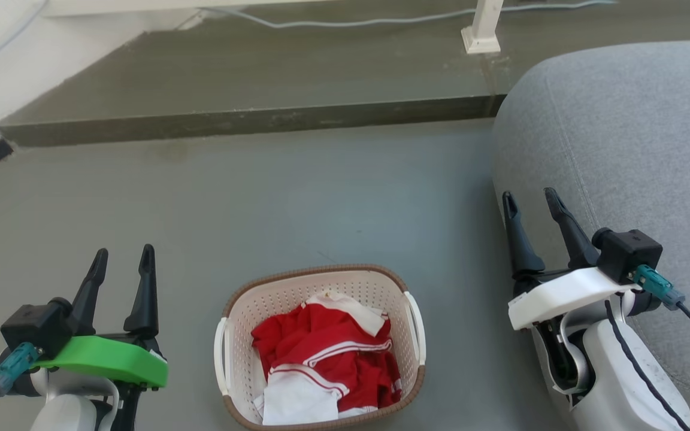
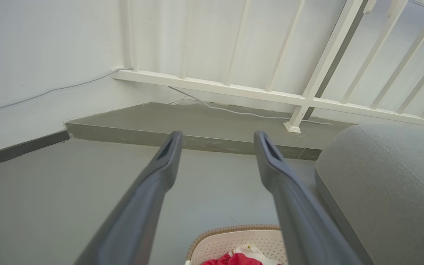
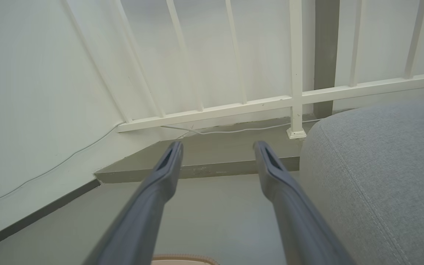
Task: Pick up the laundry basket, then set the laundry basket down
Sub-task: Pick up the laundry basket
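The laundry basket [image 1: 243, 311] stands on the grey floor at the bottom centre of the head view, cream and perforated with a brown rim and a white handle on each side. Red and white clothes [image 1: 327, 353] lie inside it. My left gripper [image 1: 122, 257] is open to the basket's left, apart from it, fingers pointing away. My right gripper [image 1: 530, 200] is open to the basket's right, close beside the grey seat. In the left wrist view the basket [image 2: 226, 243] shows low between the open fingers [image 2: 168, 154]. A sliver of the basket's rim [image 3: 182, 259] shows in the right wrist view.
A grey upholstered seat [image 1: 632, 155] fills the right side, next to my right arm. A raised floor step [image 1: 249, 123] runs across ahead, with a white railing post [image 1: 481, 27] and a cable [image 1: 333, 23] on it. A white wall [image 2: 31, 55] is at the left.
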You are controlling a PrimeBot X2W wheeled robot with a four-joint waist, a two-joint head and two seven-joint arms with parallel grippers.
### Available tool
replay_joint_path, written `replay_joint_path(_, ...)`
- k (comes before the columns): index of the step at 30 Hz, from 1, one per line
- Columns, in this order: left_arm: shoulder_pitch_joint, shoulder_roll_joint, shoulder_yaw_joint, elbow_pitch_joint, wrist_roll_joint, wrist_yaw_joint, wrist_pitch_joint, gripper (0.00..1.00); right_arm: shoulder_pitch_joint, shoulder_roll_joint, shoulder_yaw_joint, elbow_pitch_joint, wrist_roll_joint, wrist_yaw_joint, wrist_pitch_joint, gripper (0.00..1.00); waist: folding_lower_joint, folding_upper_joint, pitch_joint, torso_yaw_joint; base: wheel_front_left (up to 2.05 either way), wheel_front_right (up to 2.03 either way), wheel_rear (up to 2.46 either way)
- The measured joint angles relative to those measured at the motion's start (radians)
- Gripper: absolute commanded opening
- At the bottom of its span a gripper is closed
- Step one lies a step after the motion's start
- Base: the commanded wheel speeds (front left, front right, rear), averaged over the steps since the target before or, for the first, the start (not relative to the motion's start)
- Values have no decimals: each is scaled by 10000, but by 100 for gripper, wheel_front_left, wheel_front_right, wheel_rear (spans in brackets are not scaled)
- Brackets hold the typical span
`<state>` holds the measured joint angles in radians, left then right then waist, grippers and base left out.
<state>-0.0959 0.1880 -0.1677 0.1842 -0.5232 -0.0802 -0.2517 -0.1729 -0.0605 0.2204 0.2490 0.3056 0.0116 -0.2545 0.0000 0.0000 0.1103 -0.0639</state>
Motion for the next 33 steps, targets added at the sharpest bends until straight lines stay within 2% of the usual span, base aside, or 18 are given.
replay_joint_path(14, -86, 23, -198, 669, -128, -268, 0, 100, -208, 42, 322, 616, -73, -17, 2, 100, 0, 0, 1392, -25, 0, 0, 0)
replay_joint_path(23, -1055, 222, -639, 1446, -228, -399, 79, 100, -792, 48, 619, 1870, 13, -40, 2, 100, 1, 0, 2525, 24, 0, 0, 0)
replay_joint_path(27, -1429, 203, -732, 1990, -629, -428, 272, 100, -1118, 50, 848, 2336, 171, -42, 2, 100, 1, 0, 3033, 66, 0, 0, 0)
replay_joint_path(33, -2125, 249, -1168, 2941, -863, -431, 686, 100, -1967, 44, 1569, 3162, 763, -33, 15, 100, 2, 0, 3897, 134, 0, 0, 0)
